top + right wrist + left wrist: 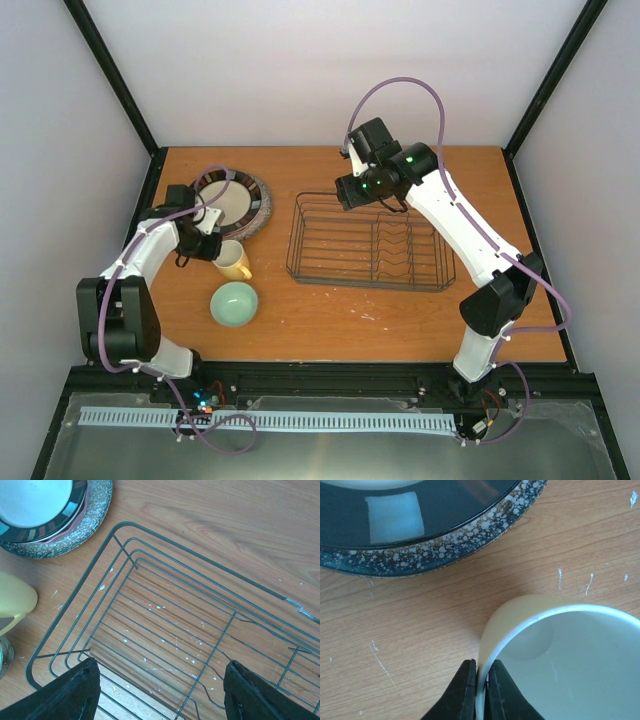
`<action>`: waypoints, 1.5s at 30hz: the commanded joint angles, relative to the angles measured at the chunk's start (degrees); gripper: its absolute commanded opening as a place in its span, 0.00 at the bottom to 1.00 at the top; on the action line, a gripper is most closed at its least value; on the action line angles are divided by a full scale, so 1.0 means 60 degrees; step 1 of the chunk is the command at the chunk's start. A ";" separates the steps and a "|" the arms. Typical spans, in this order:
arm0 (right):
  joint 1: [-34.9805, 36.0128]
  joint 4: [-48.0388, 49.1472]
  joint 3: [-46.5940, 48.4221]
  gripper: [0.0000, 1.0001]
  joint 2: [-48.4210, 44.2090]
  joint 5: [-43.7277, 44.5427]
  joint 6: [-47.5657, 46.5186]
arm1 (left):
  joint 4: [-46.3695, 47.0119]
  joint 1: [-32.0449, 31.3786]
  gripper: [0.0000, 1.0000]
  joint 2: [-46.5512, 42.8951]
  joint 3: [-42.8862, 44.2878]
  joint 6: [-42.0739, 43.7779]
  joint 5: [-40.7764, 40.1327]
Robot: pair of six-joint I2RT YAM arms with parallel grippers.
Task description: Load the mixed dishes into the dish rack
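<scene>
The mug's [570,660] rim is clamped by the left claw [481,692]; the rack [360,281] is found to the mug's right.

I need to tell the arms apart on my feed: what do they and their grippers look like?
The left arm and right arm match: white links, black joints and wrists. A purple cable loops along each. Green lights glow on the right wrist. The left gripper and right gripper have black fingers.
</scene>
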 commanded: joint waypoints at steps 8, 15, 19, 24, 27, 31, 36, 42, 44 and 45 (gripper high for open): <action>0.0014 0.0050 0.0152 0.67 0.0088 0.0035 -0.0045 | 0.0096 -0.0014 0.01 -0.0805 0.0750 -0.0460 -0.0124; 0.0014 0.0814 -0.0061 0.66 -0.0382 -0.0614 0.0258 | 0.2014 -0.0015 0.01 -0.3037 0.1173 -0.1298 0.0158; -0.0020 0.1731 -0.0379 0.64 -0.0851 -0.2259 0.0806 | 0.4884 -0.0015 0.01 -0.4947 0.0482 -0.2168 0.0843; -0.0104 0.4698 -0.2327 0.62 -0.1396 -0.7461 0.3163 | 0.9032 -0.0044 0.01 -0.6885 -0.1276 -0.2906 0.2979; -0.0103 0.8029 -0.4198 0.60 -0.1872 -0.9391 0.5526 | 1.0052 -0.0044 0.01 -0.7284 -0.1801 -0.3059 0.3342; -0.0076 1.2370 -0.5750 0.60 -0.2237 -1.0384 0.8950 | 1.0655 -0.0044 0.01 -0.7618 -0.2400 -0.3152 0.3400; -0.0026 1.4633 -0.5980 0.61 -0.2198 -1.0490 1.1049 | 1.1079 -0.0044 0.01 -0.7788 -0.2727 -0.3349 0.3333; 0.0255 1.5671 -0.5836 0.59 -0.1983 -1.0398 1.1753 | 1.1428 -0.0056 0.01 -0.7757 -0.2875 -0.3478 0.3296; 0.0366 1.4692 -0.5649 0.59 -0.1942 -1.0243 1.1009 | 1.1562 -0.0053 0.01 -0.7727 -0.2903 -0.3535 0.3279; 0.0410 1.4416 -0.5630 0.58 -0.1923 -1.0185 1.0781 | 1.1632 -0.0045 0.01 -0.7714 -0.2905 -0.3571 0.3274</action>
